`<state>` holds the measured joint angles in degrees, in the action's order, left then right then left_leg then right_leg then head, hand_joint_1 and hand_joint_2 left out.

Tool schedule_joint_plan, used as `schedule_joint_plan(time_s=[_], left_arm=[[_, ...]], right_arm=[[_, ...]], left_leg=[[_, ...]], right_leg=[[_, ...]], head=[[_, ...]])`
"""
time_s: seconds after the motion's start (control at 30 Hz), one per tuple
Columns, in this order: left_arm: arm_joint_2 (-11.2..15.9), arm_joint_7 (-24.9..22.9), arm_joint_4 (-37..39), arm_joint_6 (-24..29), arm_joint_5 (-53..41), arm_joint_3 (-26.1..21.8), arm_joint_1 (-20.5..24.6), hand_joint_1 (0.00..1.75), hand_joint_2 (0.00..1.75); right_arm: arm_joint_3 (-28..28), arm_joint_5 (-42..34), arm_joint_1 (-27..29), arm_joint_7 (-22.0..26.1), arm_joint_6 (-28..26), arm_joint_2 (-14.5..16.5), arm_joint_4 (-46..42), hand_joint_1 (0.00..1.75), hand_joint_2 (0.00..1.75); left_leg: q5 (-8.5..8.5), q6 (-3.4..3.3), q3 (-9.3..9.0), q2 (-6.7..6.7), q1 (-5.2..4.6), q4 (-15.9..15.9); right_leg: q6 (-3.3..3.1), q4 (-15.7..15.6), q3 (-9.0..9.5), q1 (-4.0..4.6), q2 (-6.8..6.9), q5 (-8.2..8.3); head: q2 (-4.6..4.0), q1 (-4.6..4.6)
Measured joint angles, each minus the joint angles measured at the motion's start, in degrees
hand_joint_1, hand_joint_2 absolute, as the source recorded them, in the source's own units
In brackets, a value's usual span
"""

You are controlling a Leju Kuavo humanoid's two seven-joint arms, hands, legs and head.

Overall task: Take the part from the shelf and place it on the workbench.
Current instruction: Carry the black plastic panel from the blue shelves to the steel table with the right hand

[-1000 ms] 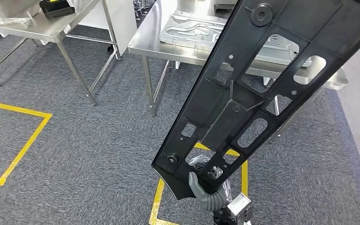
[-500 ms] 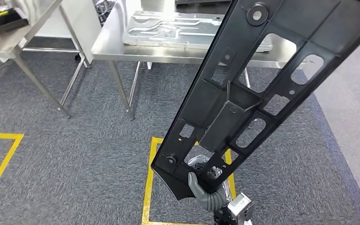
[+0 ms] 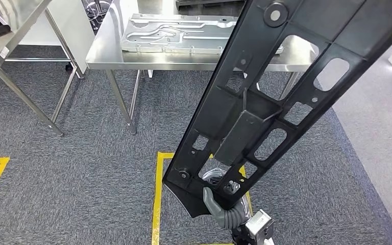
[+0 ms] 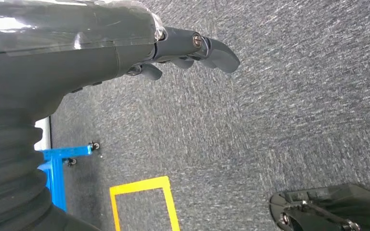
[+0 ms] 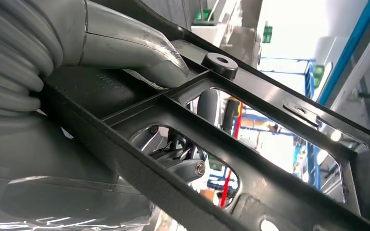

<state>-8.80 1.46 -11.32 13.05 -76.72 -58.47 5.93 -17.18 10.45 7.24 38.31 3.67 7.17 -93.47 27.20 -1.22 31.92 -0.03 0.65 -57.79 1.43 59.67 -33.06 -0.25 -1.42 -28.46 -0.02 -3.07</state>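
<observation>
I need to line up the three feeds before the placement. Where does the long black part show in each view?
Head view: the black part runs slantwise from bottom centre to the top right corner, its low end held by the right hand.
Left wrist view: the black part does not show.
Right wrist view: its ribbed frame crosses close up, under the thumb.
Shared landmark: the round boss near the gripped end.

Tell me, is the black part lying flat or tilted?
Tilted: the black part slants upward from the right hand gripping its lower end.
</observation>
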Motion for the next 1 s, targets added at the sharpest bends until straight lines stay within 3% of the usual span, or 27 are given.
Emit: schedule_joint_plan(time_s=[0.03, 0.1, 0.13, 0.17, 0.2, 0.27, 0.33, 0.4, 0.5, 0.53, 0.6, 0.63, 0.67, 0.7, 0.73, 0.8, 0.83, 0.9, 1.0], left_arm=[[-0.01, 0.04, 0.00, 0.00, 0.00, 0.00, 0.01, 0.00, 1.75], [-0.01, 0.09, 0.00, 0.00, 0.00, 0.00, -0.04, 0.00, 1.75], [-0.01, 0.09, 0.00, 0.00, 0.00, 0.00, -0.10, 0.00, 1.75], [-0.01, 0.09, 0.00, 0.00, 0.00, 0.00, -0.16, 0.00, 1.75], [-0.01, 0.10, 0.00, 0.00, 0.00, 0.00, -0.20, 0.00, 1.75], [-0.05, 0.11, 0.00, 0.00, -0.01, 0.00, -0.22, 0.00, 1.75], [-0.11, 0.12, 0.00, 0.00, -0.03, 0.00, -0.18, 0.00, 1.75], [-0.14, 0.12, 0.00, 0.00, -0.05, 0.00, -0.13, 0.00, 1.75], [-0.11, 0.13, 0.00, 0.00, -0.06, 0.00, 0.01, 0.00, 1.75], [-0.10, 0.15, 0.00, 0.00, -0.05, 0.00, 0.04, 0.00, 1.75], [-0.09, 0.18, 0.00, 0.01, -0.03, -0.01, -0.03, 0.00, 1.75], [-0.08, 0.18, 0.00, 0.01, -0.02, -0.01, -0.13, 0.00, 1.75], [-0.08, 0.19, 0.00, 0.01, -0.01, -0.02, -0.25, 0.00, 1.75], [-0.07, 0.20, 0.00, 0.01, 0.00, -0.02, -0.37, 0.00, 1.75], [-0.05, 0.21, 0.00, 0.00, 0.00, -0.02, -0.46, 0.00, 1.75], [0.02, 0.25, 0.00, 0.00, 0.01, -0.04, -0.57, 0.00, 1.75], [0.04, 0.27, 0.00, 0.00, 0.02, -0.05, -0.56, 0.00, 1.75], [0.07, 0.28, 0.00, 0.00, 0.06, -0.07, -0.50, 0.00, 1.75], [0.03, 0.30, 0.00, -0.01, 0.12, -0.08, -0.62, 0.00, 1.75]], right_arm=[[0.00, 0.07, -0.03, 0.01, 0.00, 0.00, -0.01, 1.75, 1.75], [0.00, 0.24, 0.00, 0.03, 0.03, 0.00, -0.02, 1.75, 1.75], [0.00, 0.38, 0.06, 0.03, 0.04, 0.00, -0.02, 1.75, 1.75], [0.00, 0.52, 0.12, 0.03, 0.08, 0.00, -0.02, 1.75, 1.75], [0.00, 0.67, 0.16, 0.03, 0.13, 0.00, -0.02, 1.75, 1.75], [0.00, 0.89, 0.18, 0.03, 0.24, 0.00, -0.02, 1.75, 1.75], [0.01, 1.00, 0.17, 0.07, 0.32, 0.00, -0.08, 1.75, 1.75], [0.02, 1.03, 0.20, 0.12, 0.37, 0.00, -0.16, 1.75, 1.75], [0.05, 1.04, 0.30, 0.15, 0.38, 0.05, -0.40, 1.75, 1.75], [0.06, 1.04, 0.31, 0.16, 0.39, 0.11, -0.48, 1.75, 1.75], [0.07, 1.04, 0.31, 0.19, 0.42, 0.24, -0.50, 1.75, 1.75], [0.07, 1.04, 0.35, 0.19, 0.44, 0.28, -0.49, 1.75, 1.75], [0.07, 1.04, 0.38, 0.19, 0.48, 0.28, -0.49, 1.75, 1.75], [0.07, 1.05, 0.41, 0.18, 0.52, 0.28, -0.48, 1.75, 1.75], [0.07, 1.05, 0.42, 0.18, 0.56, 0.29, -0.48, 1.75, 1.75], [0.07, 1.07, 0.39, 0.19, 0.62, 0.30, -0.48, 1.75, 1.75], [0.08, 1.07, 0.36, 0.20, 0.64, 0.31, -0.48, 1.75, 1.75], [0.10, 1.08, 0.32, 0.20, 0.72, 0.33, -0.48, 1.75, 1.75], [0.13, 1.13, 0.26, 0.18, 0.80, 0.36, -0.49, 1.75, 1.75]], left_leg=[[-0.01, -0.30, -0.13, 0.11, 0.10, 0.18], [0.12, -0.57, -0.20, 0.34, 0.05, 0.20], [0.23, -0.59, -0.28, 0.45, 0.02, 0.18], [0.37, -0.56, -0.42, 0.53, 0.00, 0.17], [0.54, -0.49, -0.67, 0.57, 0.00, 0.17], [1.04, -0.18, -1.43, 0.60, -0.01, 0.19], [1.58, 0.36, -1.99, 0.63, -0.15, 0.18], [1.95, 0.99, -2.24, 0.75, -0.21, 0.34], [3.04, 1.93, -2.11, 0.78, -0.13, -0.97], [4.15, 2.17, -1.03, 0.67, -0.11, -3.36], [7.11, 2.50, 3.19, 0.50, 0.00, -11.09], [7.98, 2.65, 5.51, 0.50, 0.02, -14.68], [7.76, 2.72, 7.13, 0.50, 0.02, -16.61], [6.25, 2.71, 7.65, 0.50, 0.02, -16.25], [3.66, 2.58, 7.04, 0.48, 0.01, -13.57], [-1.17, 2.06, 4.27, 0.34, -0.16, -5.89], [-2.12, 1.72, 3.07, 0.26, -0.29, -3.15], [-1.64, 1.10, 2.07, 0.15, -0.57, -1.34], [-1.14, 0.11, 1.05, 0.11, -0.24, -0.32]], right_leg=[[0.28, 2.65, -1.26, -0.09, 0.36, -1.42], [0.70, 10.48, -5.47, -0.29, 0.82, -4.78], [0.83, 13.69, -7.35, -0.39, 0.89, -5.65], [0.88, 15.03, -8.34, -0.45, 0.95, -5.41], [0.84, 13.96, -8.07, -0.49, 1.03, -4.00], [0.39, 6.14, -4.48, -0.42, 1.42, 0.52], [-0.27, -0.43, -1.26, -0.04, 1.86, 2.64], [-0.84, -1.63, -0.68, 0.36, 1.85, 2.18], [-1.80, -2.45, 0.23, -0.05, 1.42, 1.98], [-2.13, -2.76, 0.74, -0.22, 1.38, 1.85], [-2.62, -2.86, 1.51, -0.13, 1.38, 1.24], [-2.72, -2.84, 1.90, -0.06, 1.26, 0.87], [-2.75, -2.82, 2.38, -0.01, 1.09, 0.46], [-2.70, -2.79, 2.99, 0.02, 0.88, 0.00], [-2.60, -2.77, 3.71, 0.05, 0.68, -0.51], [-2.25, -2.73, 5.11, 0.15, 0.47, -1.60], [-1.96, -2.71, 5.50, 0.20, 0.43, -2.04], [-1.31, -2.70, 5.82, 0.27, 0.41, -2.41], [-0.51, -0.96, 5.46, 0.18, 0.58, -2.67]], head=[[0.00, 0.00], [0.00, 0.01], [0.00, 0.01], [0.00, 0.01], [0.00, 0.01], [0.00, 0.01], [0.00, 0.01], [0.00, 0.01], [0.00, -0.01], [0.00, -0.01], [0.00, -0.02], [0.00, -0.02], [0.00, -0.02], [0.00, -0.02], [0.00, -0.02], [0.00, -0.01], [0.00, -0.01], [0.00, 0.00], [0.00, 0.01]])
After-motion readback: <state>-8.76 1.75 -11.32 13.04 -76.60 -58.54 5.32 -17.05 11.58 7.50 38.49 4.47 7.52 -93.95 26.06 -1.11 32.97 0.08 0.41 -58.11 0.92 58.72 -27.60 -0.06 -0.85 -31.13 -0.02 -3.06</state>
